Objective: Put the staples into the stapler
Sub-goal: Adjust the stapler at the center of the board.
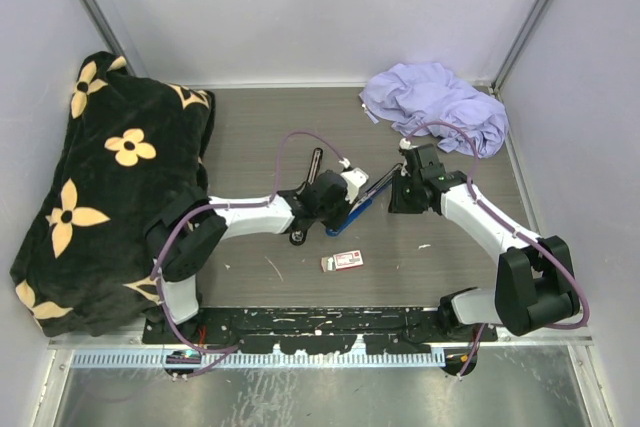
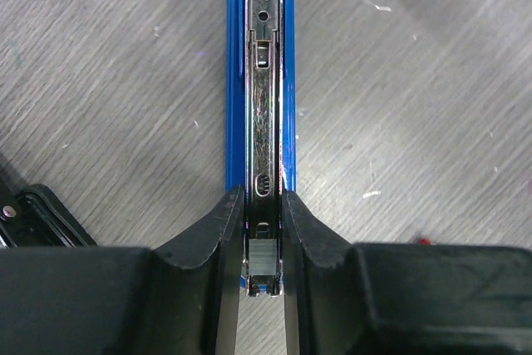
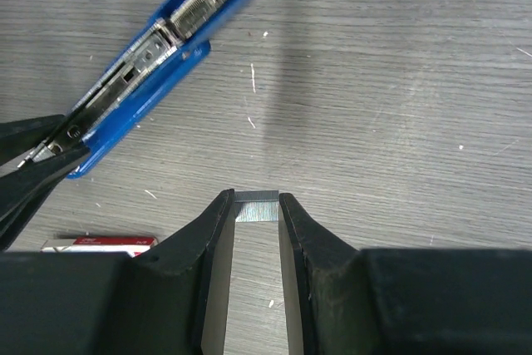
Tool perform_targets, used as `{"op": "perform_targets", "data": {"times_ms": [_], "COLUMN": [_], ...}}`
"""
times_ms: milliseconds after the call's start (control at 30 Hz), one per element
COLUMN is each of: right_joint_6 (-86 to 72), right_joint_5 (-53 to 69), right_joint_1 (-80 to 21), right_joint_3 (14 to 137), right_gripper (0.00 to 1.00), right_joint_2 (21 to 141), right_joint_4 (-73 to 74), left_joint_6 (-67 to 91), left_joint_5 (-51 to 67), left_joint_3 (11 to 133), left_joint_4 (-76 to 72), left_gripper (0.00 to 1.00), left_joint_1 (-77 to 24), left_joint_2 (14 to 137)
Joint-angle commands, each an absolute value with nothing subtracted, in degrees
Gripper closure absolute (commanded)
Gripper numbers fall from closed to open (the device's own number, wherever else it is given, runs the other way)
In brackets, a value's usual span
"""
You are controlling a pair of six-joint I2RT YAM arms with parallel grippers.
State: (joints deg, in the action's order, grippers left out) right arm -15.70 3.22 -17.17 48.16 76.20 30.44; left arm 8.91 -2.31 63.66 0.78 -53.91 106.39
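the right arm's jaws are clamped on a short staple strip, held at their tips over the desk. the left arm's jaws press against both sides of the metal rail of the open blue stapler. the staples, a small white and red box, lie flat on the desk just nearer than the stapler, touched by neither arm. a flowered black blanket sits far left, a lilac cloth far right.
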Motion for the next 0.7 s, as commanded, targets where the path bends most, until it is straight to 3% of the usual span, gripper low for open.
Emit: {"op": "perform_targets", "data": {"times_ms": [0, 100, 167, 367, 667], "right_joint_6": [-13.75, -13.22, -13.14, -13.38, -12.09], "right_joint_5": [6.52, 7.97, 8.91, 9.66, 6.52], "right_joint_1": [-16.98, -17.13, -17.15, -19.80, -27.56], "right_joint_3": [50.87, 52.02, 52.75, 55.43, 61.31], "right_gripper": [0.75, 0.75, 0.74, 0.74, 0.74], "right_joint_2": [74.57, 74.87, 75.18, 77.59, 84.92], "right_joint_4": [29.24, 29.72, 29.80, 29.46, 28.26], "left_joint_6": [1.46, -1.04, -1.56, -1.35, 1.61], "left_joint_5": [0.32, 0.76, 1.16, 1.07, 1.91], "left_joint_3": [60.60, 59.59, 59.17, 57.56, 48.47], "left_joint_4": [0.06, 0.00, -0.49, -3.14, -6.01], "left_gripper": [0.82, 0.81, 0.74, 0.38, 0.30], "left_joint_1": [-54.41, -54.43, -54.46, -54.32, -49.78], "left_joint_2": [102.87, 102.07, 101.79, 98.92, 81.89]}}
